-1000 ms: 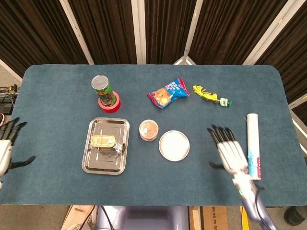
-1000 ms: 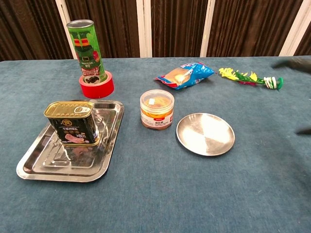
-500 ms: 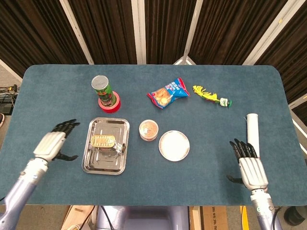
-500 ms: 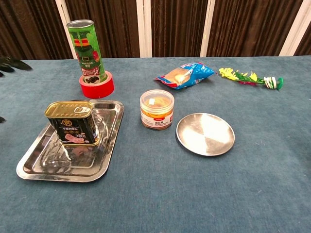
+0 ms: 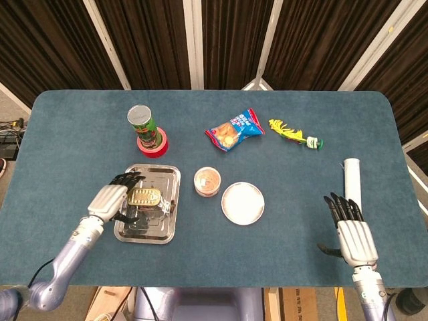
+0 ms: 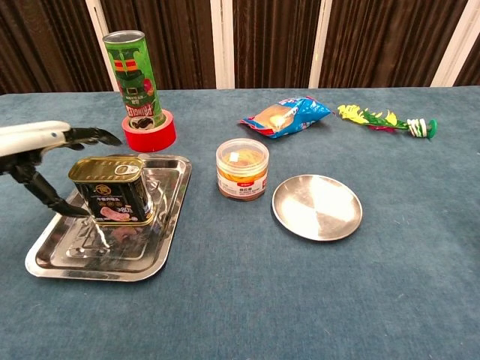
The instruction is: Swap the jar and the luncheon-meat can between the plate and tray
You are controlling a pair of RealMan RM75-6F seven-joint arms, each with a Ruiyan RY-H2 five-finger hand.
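Observation:
The luncheon-meat can (image 5: 145,197) (image 6: 111,190) stands in the steel tray (image 5: 144,227) (image 6: 97,251) at the left. A clear jar (image 5: 207,181) (image 6: 242,168) with orange contents sits on the cloth between the tray and the round steel plate (image 5: 243,202) (image 6: 317,206), which holds nothing. My left hand (image 5: 114,199) (image 6: 45,146) is at the can's left side, fingers spread over its top edge and thumb low by its base, not closed on it. My right hand (image 5: 353,234) hovers open near the front right edge, seen only in the head view.
A green chips tube (image 5: 142,124) (image 6: 135,79) stands on a red tape roll (image 5: 152,144) (image 6: 149,133) behind the tray. A snack bag (image 5: 234,130) (image 6: 286,116) and a yellow-green toy (image 5: 293,133) (image 6: 382,120) lie at the back. A white tube (image 5: 352,184) lies near my right hand.
My left hand has swept right from the table's left edge to the can in the tray. My right hand drew back toward the front edge, then stayed nearly still.

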